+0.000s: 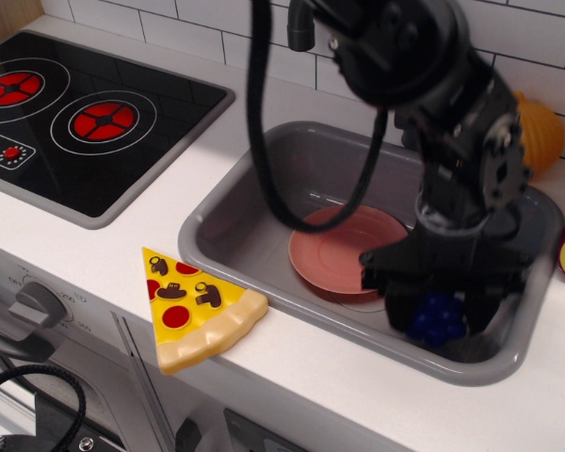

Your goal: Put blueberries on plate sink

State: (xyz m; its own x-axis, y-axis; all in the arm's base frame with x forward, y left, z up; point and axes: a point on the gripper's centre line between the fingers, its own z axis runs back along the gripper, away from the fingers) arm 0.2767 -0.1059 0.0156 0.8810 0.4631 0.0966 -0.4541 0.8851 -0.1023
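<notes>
Blueberries (437,318), a glossy deep-blue clump, are sitting between the two dark fingers of the end effector (437,320), in the near-right part of the grey sink (235,221). The fingers are lying close on either side of the clump and appearing to pinch it; whether it is clear of the sink floor is not discernible. The salmon-pink plate (334,252) is resting on the sink floor at about 10 o'clock from the clump, just beside it and partly hidden by the arm. On the bench (264,372), a toy pizza slice (193,311) is lying at 9 o'clock from the sink, the black stovetop (75,118) at 10 o'clock, and an orange gourd-like toy (539,132) at 1 o'clock. Judged risks: the smooth, lumpy clump may be slipping from a shallow pinch during transfer, or the low-hanging fingers may be catching the plate's raised rim and shoving it aside.
</notes>
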